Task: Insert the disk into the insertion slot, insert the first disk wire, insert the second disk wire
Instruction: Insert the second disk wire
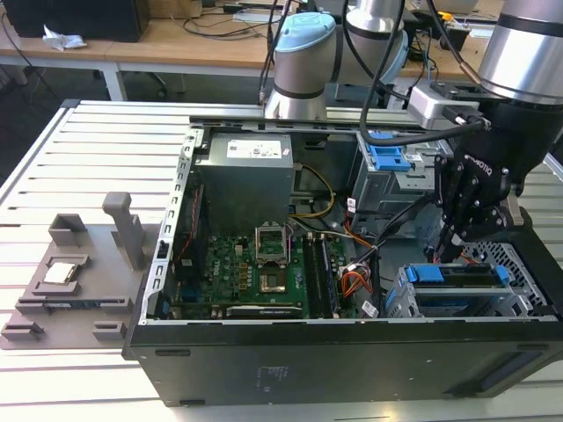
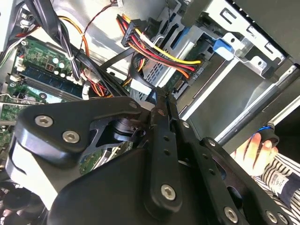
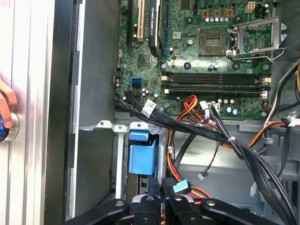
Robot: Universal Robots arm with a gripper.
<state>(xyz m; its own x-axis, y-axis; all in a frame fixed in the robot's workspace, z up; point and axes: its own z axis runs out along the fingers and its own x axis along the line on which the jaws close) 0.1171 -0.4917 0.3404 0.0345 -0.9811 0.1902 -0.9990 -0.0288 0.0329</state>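
Looking from largest to smallest, we see first the open computer case [image 1: 264, 369] lying on the slatted white table [image 1: 88, 158], with its green motherboard [image 1: 255, 272] facing up. At the exterior view's right end of the case sits the insertion slot [image 1: 537, 303], a silver cage with perforated walls, and the disk [image 1: 462, 274] with its blue caddy already lies inside it. The black arm comes down from above, and the gripper [image 1: 449, 251] hangs at the far side of the disk's cage, about midway along it, very close to it; we cannot tell if it touches.

In both wrist views the two fingers [image 2: 161, 105] are pressed together at their tips, and in the first wrist view a small blue connector [image 3: 182, 187] sits right at the tips. We cannot tell for sure that it is pinched there. A bundle of red, yellow and black wires [image 2: 154, 49] runs just beyond the fingertips. Beside it, the ridged blue latch [image 3: 142, 157] stands on a grey metal bay [image 3: 93, 159].

A person's hand [image 2: 253, 149] rests near the case edge.
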